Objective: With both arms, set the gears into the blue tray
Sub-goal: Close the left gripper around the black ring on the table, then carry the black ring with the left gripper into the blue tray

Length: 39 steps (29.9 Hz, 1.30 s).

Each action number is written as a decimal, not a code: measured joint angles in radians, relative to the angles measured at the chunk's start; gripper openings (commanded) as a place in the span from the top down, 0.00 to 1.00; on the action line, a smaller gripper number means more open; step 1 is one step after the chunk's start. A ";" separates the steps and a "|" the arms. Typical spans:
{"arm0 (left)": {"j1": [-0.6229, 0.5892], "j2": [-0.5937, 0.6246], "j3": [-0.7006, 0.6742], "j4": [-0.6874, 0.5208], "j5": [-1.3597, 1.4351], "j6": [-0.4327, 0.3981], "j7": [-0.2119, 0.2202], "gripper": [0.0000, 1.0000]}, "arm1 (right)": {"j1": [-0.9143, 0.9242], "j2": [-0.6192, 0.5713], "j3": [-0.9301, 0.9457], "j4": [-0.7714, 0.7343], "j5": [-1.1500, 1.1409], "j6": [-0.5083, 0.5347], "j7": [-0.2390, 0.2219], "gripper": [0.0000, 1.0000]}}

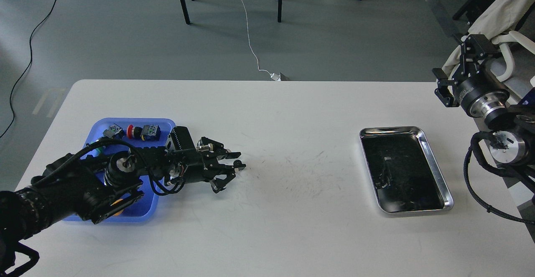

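The left pincer [237, 160] is narrow, its two fingertips closed on a small black gear [237, 163] just above the white counter [292, 210]. The blue tray [97, 128] lies behind this pincer, under the arm. The right pincer [453, 80] hangs far right, beyond the steel tray [446, 190]; it is wide open.

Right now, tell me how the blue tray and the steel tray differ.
The blue tray is matte blue plastic; the steel tray is shiny metal with a dark inside. The blue tray holds colourful-capped switches, while the steel tray shows no such parts. The blue tray sits on the table's left, partly hidden by the left arm; the steel tray lies uncovered on the right. Both are rectangular with rounded corners and raised rims.
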<state>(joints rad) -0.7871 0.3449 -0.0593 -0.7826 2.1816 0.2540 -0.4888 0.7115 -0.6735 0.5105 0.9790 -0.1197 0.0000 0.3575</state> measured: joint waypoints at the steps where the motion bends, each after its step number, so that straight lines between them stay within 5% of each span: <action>1: 0.000 0.000 0.000 0.000 0.000 0.000 0.000 0.68 | -0.001 0.000 0.000 0.000 0.000 0.000 0.000 0.03; 20: 0.002 0.007 0.030 -0.011 0.000 -0.001 0.000 0.87 | -0.013 -0.001 -0.001 0.000 0.000 0.000 0.001 0.03; 26: -0.026 0.084 0.033 -0.120 0.000 -0.005 0.000 0.88 | -0.018 0.001 -0.002 -0.002 -0.001 0.000 0.002 0.03; 39: -0.087 0.286 0.030 -0.138 0.000 -0.002 0.000 0.88 | -0.017 0.000 -0.002 0.000 -0.001 0.002 0.002 0.03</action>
<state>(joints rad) -0.8744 0.6312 -0.0297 -0.9207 2.1817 0.2517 -0.4888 0.6945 -0.6731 0.5088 0.9787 -0.1205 0.0016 0.3590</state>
